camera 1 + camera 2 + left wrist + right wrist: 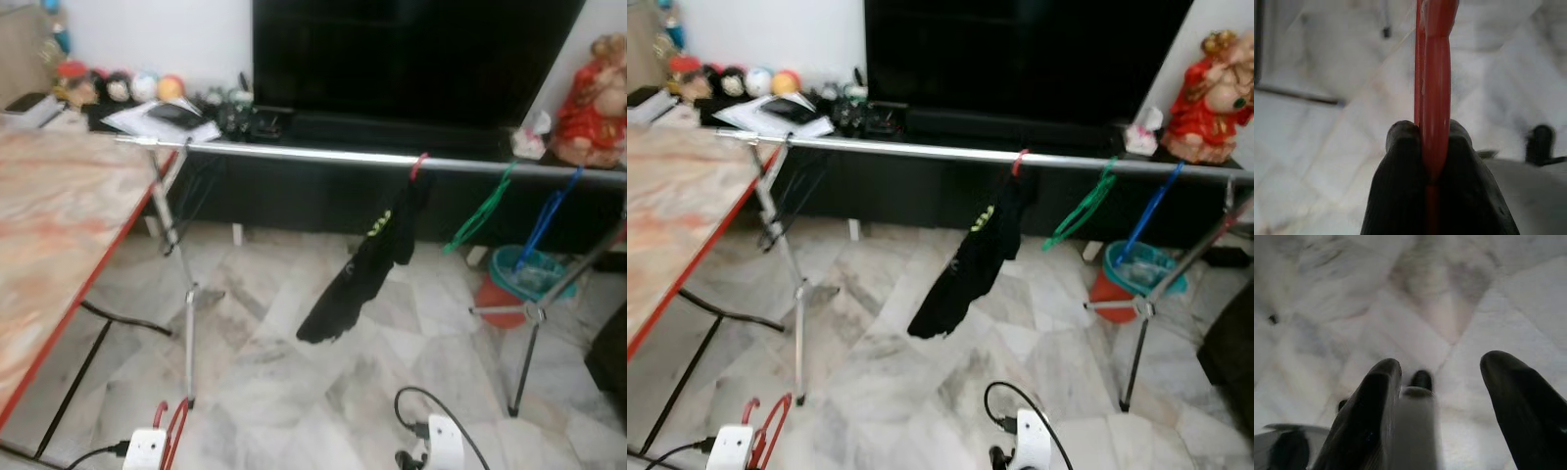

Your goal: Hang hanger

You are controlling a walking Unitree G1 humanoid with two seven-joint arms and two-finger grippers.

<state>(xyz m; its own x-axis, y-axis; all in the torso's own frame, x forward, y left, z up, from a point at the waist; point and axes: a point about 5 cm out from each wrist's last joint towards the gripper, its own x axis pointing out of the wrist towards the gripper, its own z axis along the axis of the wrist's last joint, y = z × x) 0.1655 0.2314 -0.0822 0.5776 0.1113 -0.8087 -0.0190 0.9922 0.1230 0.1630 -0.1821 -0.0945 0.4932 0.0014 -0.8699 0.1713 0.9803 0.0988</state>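
Plastic, thin and stiff, made up the red hanger (1436,83), which was pinched edge-on between the clenched fingers of the left gripper (1434,147) low at the near left; it looked light and smooth enough to swivel unless held at its body. The right gripper (1449,396) hung spread and empty above the marble floor (294,382). Farther off, the silver rail (323,155) carried a black garment (367,264), green hanger (480,215) and blue hanger (549,217).
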